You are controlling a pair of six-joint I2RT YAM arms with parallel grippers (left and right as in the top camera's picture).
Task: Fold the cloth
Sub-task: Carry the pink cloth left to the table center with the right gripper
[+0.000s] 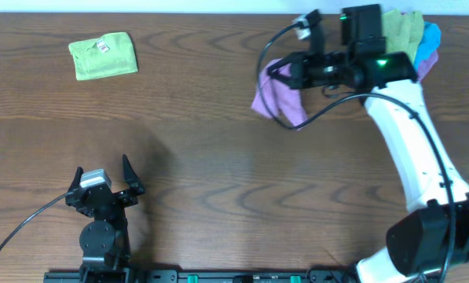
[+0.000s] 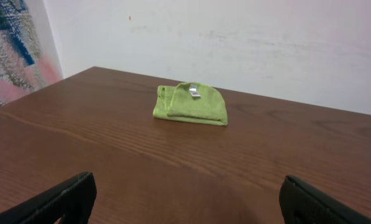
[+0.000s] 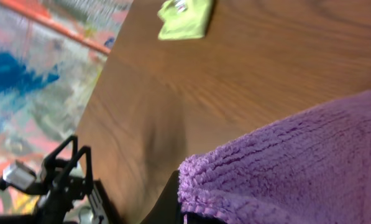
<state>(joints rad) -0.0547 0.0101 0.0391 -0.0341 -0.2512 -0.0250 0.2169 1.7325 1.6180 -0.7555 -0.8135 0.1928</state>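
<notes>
The right pincer (image 1: 280, 75) is pressed together on a bunched part of the soft, fuzzy mauve-purple cloth (image 1: 283, 102). The cloth hangs crumpled from it at about 1 o'clock on the dark wood-grain counter (image 1: 218, 173). I cannot tell whether its lower edge touches the wood or hangs just clear. Just beside it, at 2 o'clock by the far edge, is a loose heap of lime-green and bright blue cloths (image 1: 411, 30), partly hidden by the arm. Well apart, at 10 o'clock, a neatly folded lime-green towel cloth (image 1: 102, 56) with a small white tag (image 1: 104, 47) lies on its own.

The left pincer (image 1: 104, 187) sits at 7 o'clock near its base. Its fingers are spread wide with nothing between them, and it faces 12 o'clock across bare wood.

The step in hand looks like fetching: the mauve-purple cloth is gripped but not laid out, so no fold is started. The next move probably calls for carrying it toward the open middle of the counter, roughly 7 o'clock from where it hangs. There it should be set down so that it opens flat instead of dropping in a lump. A single pinch on a bunch will not do that alone. Dragging it along the wood, or having the left pincer take a free corner, would help spread it before an edge is brought over
</notes>
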